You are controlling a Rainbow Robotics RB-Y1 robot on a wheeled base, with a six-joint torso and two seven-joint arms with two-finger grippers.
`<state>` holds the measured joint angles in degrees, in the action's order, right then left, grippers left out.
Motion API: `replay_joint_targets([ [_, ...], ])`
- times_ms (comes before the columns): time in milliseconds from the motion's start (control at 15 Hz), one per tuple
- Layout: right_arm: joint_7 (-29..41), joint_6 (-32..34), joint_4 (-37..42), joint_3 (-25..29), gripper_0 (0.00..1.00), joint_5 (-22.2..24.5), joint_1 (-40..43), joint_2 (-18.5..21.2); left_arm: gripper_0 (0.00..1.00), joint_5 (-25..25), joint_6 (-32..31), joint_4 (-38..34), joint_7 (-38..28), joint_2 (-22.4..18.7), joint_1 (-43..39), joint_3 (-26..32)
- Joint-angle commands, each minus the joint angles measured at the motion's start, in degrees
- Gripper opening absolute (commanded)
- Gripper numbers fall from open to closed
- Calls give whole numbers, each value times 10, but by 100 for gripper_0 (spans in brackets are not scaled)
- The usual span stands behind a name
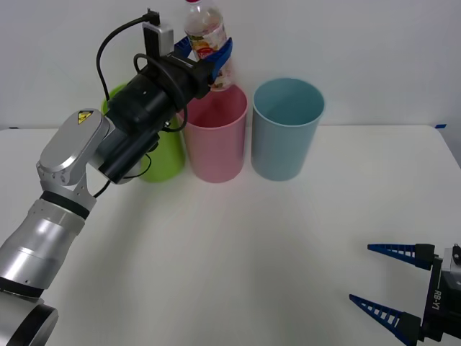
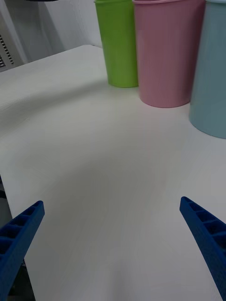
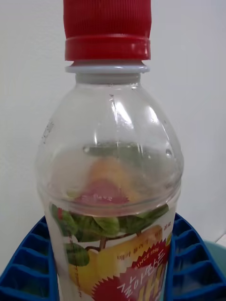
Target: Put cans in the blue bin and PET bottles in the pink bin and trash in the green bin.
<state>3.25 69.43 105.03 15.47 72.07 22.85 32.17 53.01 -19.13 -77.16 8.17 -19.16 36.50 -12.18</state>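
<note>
Above the pink bin point(image 1: 215, 137), the left gripper point(image 1: 209, 61) holds the PET bottle point(image 1: 204, 34) upright, its blue ribbed fingers point(image 3: 28, 263) clamped on either side of the labelled lower body. The bottle's long axis runs vertical, red cap point(image 3: 107, 28) up and base pointing down toward the bin's open mouth. From the front view the bottle sits over the bin's back rim, slightly toward the blue bin side rather than dead centre, though depth here is hard to judge. That offset is what the coming drop turns on: I judge the bottle is high enough to clear the rim, and letting go should send it base first into the pink bin, provided it is truly over the opening and not behind it.

Beside the pink bin on that side stands the blue bin point(image 1: 287, 130), just apart from it. Well away from the pink bin, at the near edge of the table point(image 1: 252, 252), the right gripper point(image 1: 382, 281) waits with its fingers spread wide and nothing between them.
</note>
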Motion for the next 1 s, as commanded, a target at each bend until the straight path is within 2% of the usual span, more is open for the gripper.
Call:
replay_joint_targets([
  [67,0,0,0,0,100,0,0,0,92,-2,0,0,-4,0,1,0],
  [133,0,0,0,0,100,0,0,0,100,-2,0,0,-5,1,1,0],
  [1000,0,0,0,0,100,0,0,0,100,-8,-2,0,-12,0,1,0],
])
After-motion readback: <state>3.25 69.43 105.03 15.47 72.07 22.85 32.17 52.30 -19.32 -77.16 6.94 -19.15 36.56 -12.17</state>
